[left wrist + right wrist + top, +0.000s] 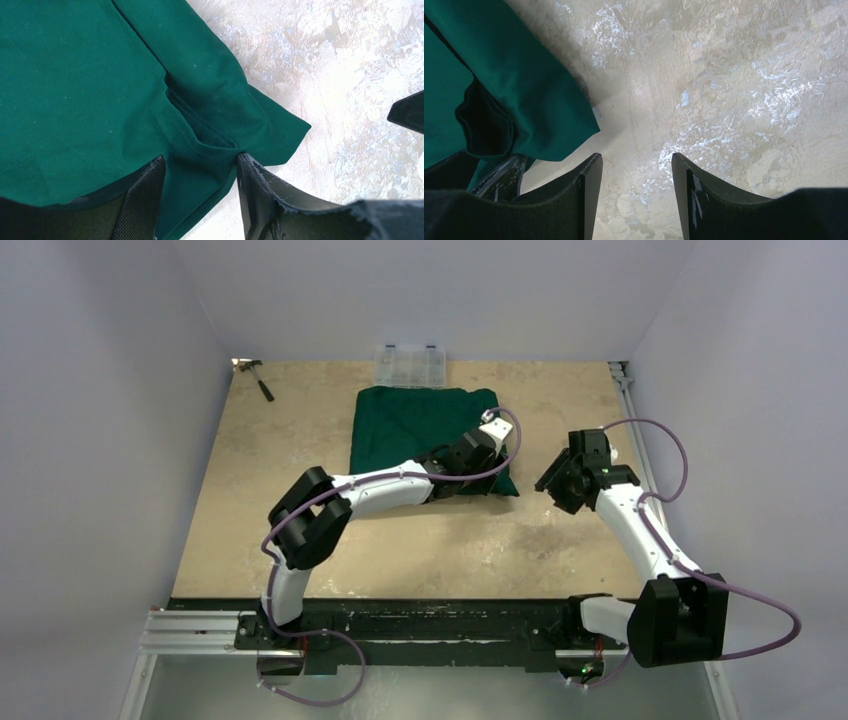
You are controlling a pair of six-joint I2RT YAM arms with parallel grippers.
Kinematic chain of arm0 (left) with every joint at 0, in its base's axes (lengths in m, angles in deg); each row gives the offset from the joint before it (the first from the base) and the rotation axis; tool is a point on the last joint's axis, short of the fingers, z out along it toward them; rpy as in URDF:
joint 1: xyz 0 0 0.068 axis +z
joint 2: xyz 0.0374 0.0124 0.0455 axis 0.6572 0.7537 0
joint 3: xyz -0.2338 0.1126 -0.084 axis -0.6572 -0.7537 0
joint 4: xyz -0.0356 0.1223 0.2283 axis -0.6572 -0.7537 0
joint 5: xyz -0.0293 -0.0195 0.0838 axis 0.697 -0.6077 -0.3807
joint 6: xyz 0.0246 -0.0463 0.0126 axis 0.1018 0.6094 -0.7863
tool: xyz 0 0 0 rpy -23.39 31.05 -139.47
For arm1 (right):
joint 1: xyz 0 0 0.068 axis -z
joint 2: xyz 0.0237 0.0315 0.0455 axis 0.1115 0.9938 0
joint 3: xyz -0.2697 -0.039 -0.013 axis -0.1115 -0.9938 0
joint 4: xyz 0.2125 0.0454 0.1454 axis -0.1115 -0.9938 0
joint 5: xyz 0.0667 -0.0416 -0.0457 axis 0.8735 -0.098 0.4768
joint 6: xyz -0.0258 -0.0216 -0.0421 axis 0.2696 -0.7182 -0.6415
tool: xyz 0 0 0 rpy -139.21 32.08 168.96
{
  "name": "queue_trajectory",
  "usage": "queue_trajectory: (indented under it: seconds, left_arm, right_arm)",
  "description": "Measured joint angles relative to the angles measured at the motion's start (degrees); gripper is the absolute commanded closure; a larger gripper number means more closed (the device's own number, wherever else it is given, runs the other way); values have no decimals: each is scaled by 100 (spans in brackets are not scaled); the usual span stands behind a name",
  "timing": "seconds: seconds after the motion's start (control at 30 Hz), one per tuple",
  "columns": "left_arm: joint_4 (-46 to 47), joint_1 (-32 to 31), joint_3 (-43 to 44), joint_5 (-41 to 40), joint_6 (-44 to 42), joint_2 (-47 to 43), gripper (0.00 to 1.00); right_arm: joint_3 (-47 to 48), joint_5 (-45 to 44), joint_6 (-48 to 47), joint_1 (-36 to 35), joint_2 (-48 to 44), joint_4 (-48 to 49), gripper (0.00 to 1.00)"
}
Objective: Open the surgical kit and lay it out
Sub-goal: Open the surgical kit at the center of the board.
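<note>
1. A hammer (255,375) lies well off to the far left of both grippers, and a clear plastic box (410,365) sits at the back edge of the table (450,540), just beyond the cloth. Neither looks part of this step.
2. The green cloth (420,430) is folded shut as a flat bundle. Nothing of what it wraps shows, so the opening is judged to be barely begun.
3. The left gripper (200,157) is low over the bundle's corner. Its fingers are spread apart with a tucked fold and loose flap of cloth between them. It is not pinching. That placement suits catching the flap to peel it back.
4. The right gripper (635,156) is also spread, with nothing in it, over bare table. The cloth's corner is just to its left, probably so it is ready to help without crowding.
</note>
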Motion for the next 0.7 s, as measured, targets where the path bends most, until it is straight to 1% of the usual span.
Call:
queue_trajectory:
  seconds: [0.07, 0.3, 0.4, 0.47, 0.63, 0.7]
  left_arm:
    - [-2, -2, 24, 17, 9, 7, 48]
    - [94, 7, 35, 280, 52, 9, 36]
    - [184, 42, 35, 372, 153, 2, 33]
    - [267, 83, 26, 411, 256, 0, 34]
    - [306, 240, 17, 413, 437, -7, 45]
    - [289, 297, 17, 402, 459, -7, 45]
  right_arm:
    - [-22, 20, 0, 0, 0, 17, 43]
    - [-94, 48, 20, 0, 4, 125, 43]
    - [-142, 50, 28, 0, 4, 186, 43]
    - [-168, 63, 39, 0, 4, 205, 43]
    - [-188, 87, 42, 0, 17, 262, 43]
    - [-219, 98, 44, 0, 17, 297, 43]
